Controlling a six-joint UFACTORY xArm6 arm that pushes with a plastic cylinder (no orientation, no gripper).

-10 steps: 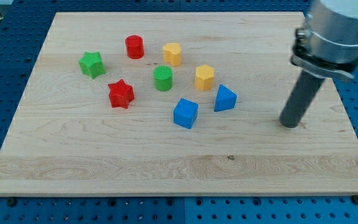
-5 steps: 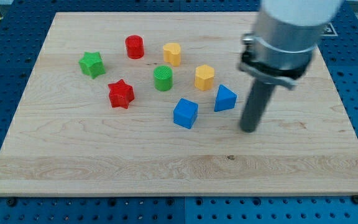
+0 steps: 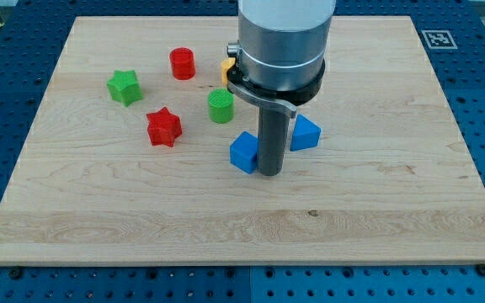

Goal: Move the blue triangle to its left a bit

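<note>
Task progress: by my reading the push on the blue triangle (image 3: 305,133) has not begun; it sits right of centre on the table (image 3: 377,210), with everything still left to do
My tip: my tip (image 3: 268,172) rests on the table between the blue cube (image 3: 243,152) and the blue triangle, pressed against the cube's right side and just left of the triangle
Concern: I judge I am on the wrong side of the triangle for a leftward push, since the tip would need to be at its right
Gripper: there is none on this rig, only the dark rod, so there is no open or closed state to report
Change since earlier: the rod has swept from the right part of the table to the centre, passing below the triangle; the blue cube has been nudged slightly left, while the triangle looks unmoved
Hidden: one yellow block (image 3: 226,66) shows only as a sliver at the arm's left edge; the other yellow block is now covered by the arm
Other blocks: red cylinder (image 3: 182,63), green star (image 3: 124,87), red star (image 3: 163,126) and green cylinder (image 3: 221,107) sit in the upper left, unchanged
</note>
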